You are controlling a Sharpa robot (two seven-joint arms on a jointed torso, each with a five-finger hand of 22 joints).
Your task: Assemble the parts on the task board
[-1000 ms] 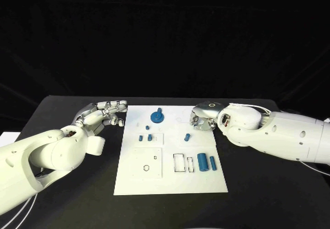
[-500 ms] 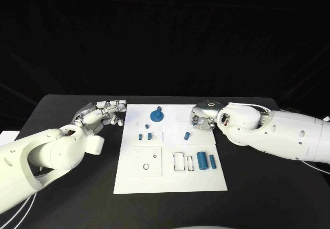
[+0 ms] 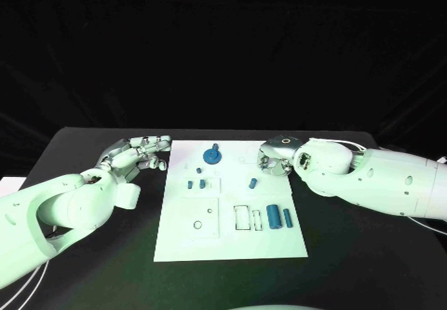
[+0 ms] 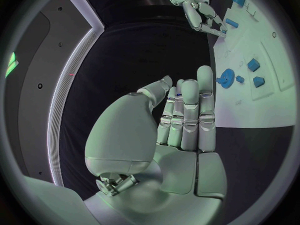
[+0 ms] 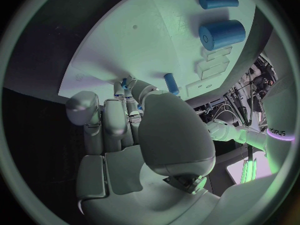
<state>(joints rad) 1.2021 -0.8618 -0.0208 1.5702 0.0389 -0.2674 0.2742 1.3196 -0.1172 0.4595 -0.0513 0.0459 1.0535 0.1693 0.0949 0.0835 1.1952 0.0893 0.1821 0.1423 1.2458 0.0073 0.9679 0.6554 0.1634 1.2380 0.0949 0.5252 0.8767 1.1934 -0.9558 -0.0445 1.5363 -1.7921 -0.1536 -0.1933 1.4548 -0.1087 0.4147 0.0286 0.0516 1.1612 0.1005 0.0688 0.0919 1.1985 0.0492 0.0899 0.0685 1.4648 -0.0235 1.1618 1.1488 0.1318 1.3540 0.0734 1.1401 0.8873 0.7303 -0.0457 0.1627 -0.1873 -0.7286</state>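
Hovering right hand (image 3: pixel 276 157) at board (image 3: pixel 233 245) right edge, upper centre; fingers curled, holding a small blue peg. Short peg (image 3: pixel 252 184) just lower-left, axis near-vertical. Left hand (image 3: pixel 139 152) farther, fingers apart, empty.

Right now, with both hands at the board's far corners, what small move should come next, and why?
Probably the right hand should ease the small blue peg it holds toward its place on the task board. The left hand holds nothing, and the peg is already in the right hand's fingers.
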